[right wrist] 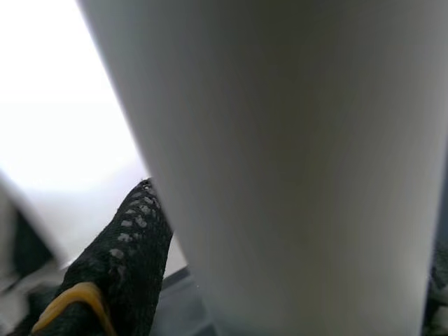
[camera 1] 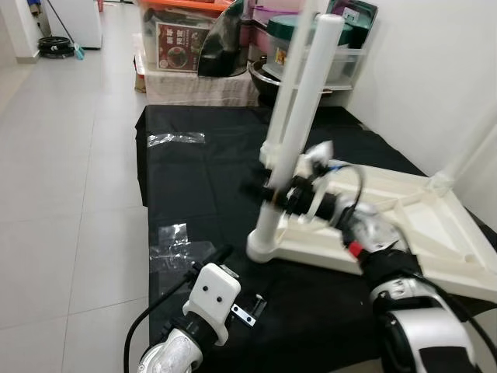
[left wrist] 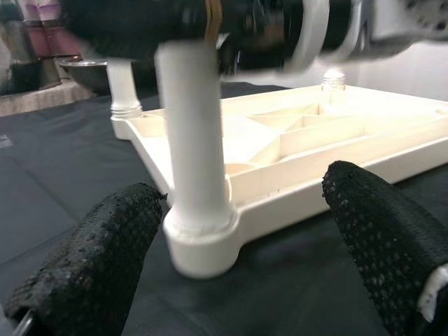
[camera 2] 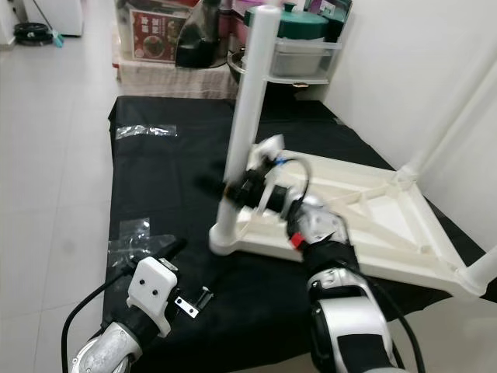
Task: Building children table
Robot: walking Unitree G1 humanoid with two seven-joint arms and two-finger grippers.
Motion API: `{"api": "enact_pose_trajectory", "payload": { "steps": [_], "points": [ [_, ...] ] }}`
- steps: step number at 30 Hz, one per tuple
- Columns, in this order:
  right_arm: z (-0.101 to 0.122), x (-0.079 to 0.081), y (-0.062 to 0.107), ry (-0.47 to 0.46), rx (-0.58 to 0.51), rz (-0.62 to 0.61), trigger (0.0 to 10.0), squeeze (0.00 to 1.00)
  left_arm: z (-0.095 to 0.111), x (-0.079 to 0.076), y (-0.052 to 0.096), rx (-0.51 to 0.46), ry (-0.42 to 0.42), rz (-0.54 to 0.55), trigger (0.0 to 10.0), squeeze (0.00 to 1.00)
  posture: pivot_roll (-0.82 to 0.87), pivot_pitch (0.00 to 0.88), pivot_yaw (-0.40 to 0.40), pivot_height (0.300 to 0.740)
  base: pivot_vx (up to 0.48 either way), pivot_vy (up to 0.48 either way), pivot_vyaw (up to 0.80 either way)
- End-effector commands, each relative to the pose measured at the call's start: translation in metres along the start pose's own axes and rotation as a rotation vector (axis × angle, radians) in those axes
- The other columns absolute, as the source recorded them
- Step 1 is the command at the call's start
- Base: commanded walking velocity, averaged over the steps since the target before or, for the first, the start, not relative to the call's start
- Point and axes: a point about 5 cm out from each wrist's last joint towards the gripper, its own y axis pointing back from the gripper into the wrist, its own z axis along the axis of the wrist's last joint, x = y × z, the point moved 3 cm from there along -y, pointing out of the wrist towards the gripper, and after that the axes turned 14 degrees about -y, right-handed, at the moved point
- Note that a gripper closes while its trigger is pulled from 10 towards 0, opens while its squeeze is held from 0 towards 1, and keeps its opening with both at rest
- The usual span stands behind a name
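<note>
Beside the upturned table (camera 1: 404,210), right end effector (camera 1: 273,191) clamps the leg (camera 1: 299,132); left end effector (left wrist: 238,252) gapes empty.

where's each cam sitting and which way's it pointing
Left eye: on the head, looking down at the upturned tabletop on a black cloth; both arms show.
Right eye: beside it, same scene.
Left wrist: low on the cloth, looking between its open fingers at the leg.
Right wrist: pressed up to the leg, one finger showing.
All four share the leg.
</note>
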Motion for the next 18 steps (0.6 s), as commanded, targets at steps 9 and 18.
{"api": "enact_pose_trajectory", "payload": {
  "steps": [9,18],
  "points": [
    [0.013,-0.017,-0.025,0.079,-0.064,-0.216,0.0,0.00,-0.001,-0.001,0.000,0.003,0.000,-0.004,10.0,0.00,0.11,0.013,-0.133,0.740,0.000,0.000,0.00],
    [0.018,-0.054,-0.004,0.130,-0.112,-0.728,0.0,0.00,-0.001,-0.001,0.000,0.003,0.000,-0.007,10.0,0.00,0.10,0.016,-0.126,0.740,0.000,0.000,0.00]
  ]
}}
